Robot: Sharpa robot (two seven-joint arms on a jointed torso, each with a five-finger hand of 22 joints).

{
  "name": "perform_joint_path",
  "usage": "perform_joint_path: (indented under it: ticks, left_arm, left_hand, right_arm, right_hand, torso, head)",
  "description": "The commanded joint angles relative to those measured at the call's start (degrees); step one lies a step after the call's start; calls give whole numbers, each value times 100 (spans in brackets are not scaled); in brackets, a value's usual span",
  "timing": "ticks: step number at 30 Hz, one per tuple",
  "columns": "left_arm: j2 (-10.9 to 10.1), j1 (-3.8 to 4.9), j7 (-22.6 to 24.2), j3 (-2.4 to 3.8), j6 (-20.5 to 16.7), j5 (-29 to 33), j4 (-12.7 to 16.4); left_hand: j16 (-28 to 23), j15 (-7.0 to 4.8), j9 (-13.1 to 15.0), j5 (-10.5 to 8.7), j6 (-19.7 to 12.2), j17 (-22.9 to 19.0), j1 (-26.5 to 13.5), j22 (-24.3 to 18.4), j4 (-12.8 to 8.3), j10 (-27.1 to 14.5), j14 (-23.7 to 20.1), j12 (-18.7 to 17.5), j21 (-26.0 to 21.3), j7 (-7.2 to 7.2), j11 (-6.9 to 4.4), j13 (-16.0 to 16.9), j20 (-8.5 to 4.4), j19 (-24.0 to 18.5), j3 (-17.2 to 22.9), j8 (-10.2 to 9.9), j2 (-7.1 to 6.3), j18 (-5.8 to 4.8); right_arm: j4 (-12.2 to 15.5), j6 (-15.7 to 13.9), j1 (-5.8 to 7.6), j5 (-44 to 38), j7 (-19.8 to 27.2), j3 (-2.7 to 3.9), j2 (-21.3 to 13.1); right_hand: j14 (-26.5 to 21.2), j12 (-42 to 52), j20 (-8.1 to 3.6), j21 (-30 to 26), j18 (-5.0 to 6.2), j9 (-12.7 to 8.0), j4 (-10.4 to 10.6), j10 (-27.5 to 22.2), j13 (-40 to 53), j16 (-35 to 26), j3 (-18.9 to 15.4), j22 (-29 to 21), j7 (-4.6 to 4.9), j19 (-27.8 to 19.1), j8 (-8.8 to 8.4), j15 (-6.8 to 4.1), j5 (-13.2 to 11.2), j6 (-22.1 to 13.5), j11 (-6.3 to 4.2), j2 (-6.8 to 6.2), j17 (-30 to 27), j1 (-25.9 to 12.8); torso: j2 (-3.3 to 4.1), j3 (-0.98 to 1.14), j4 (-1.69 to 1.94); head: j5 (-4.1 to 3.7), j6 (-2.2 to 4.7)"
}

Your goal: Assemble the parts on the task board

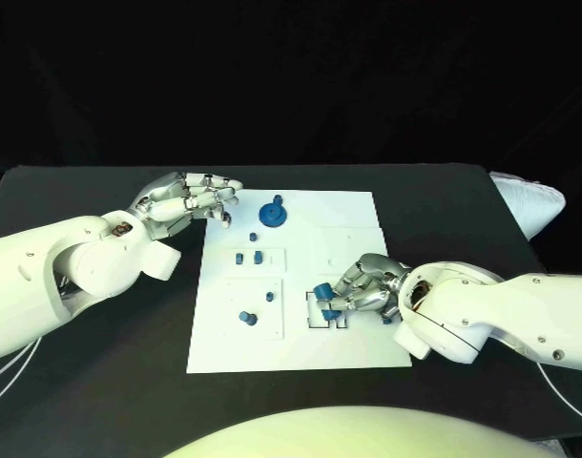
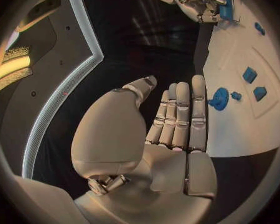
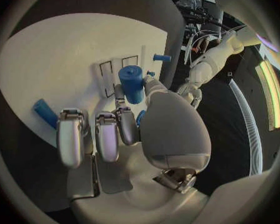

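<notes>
Board (image 1: 353, 215) work: your right hand (image 1: 356, 289) grips a blue cylinder (image 3: 132, 83) over the board's right half.
Your left hand (image 1: 188, 200) hovers at the board's far-left corner, fingers straight, holding nothing, beside the gear (image 1: 275, 213).

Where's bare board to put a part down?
Free: the strip along the task board's near edge, and its far right corner past the blue gear. Crowded: the left column of small blue parts and around the right hand.
</notes>
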Motion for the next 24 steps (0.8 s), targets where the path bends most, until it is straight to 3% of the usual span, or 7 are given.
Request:
perform_joint_path:
  ticks: [1, 24]
  left_arm:
    - [4, 1, 18, 4, 96, 20, 13]
    - [-2, 1, 9, 4, 125, 20, 14]
  left_hand:
    - [3, -22, -7, -20, -33, 7, -9, -8, 19, -39, -5, 33, -37, -22, 19, 5, -1, 28, -16, 17, 31, 79]
    - [3, -18, -8, -19, -33, 9, -17, -10, 32, -48, -4, 44, -41, -18, 23, 9, 0, 30, -19, 19, 38, 78]
  right_arm:
    - [-38, 279, -48, -75, -95, -6, 63]
    - [-21, 292, -89, -343, -113, -5, 193]
  right_hand:
    - [531, 16, -40, 21, -110, -14, 4, 139, 694, 27, 320, 1253, -163, 440, 215, -31, -29, 239, -6, -11, 1191, -93]
    - [559, 83, -46, 102, -127, -40, -16, 187, 763, 81, 393, 1291, -187, 465, 259, -41, -89, 275, -23, -21, 1313, -230]
  torso:
    - [-3, 7, -6]
    - [-12, 10, -3]
  head:
    - [11, -16]
    - [38, -48]
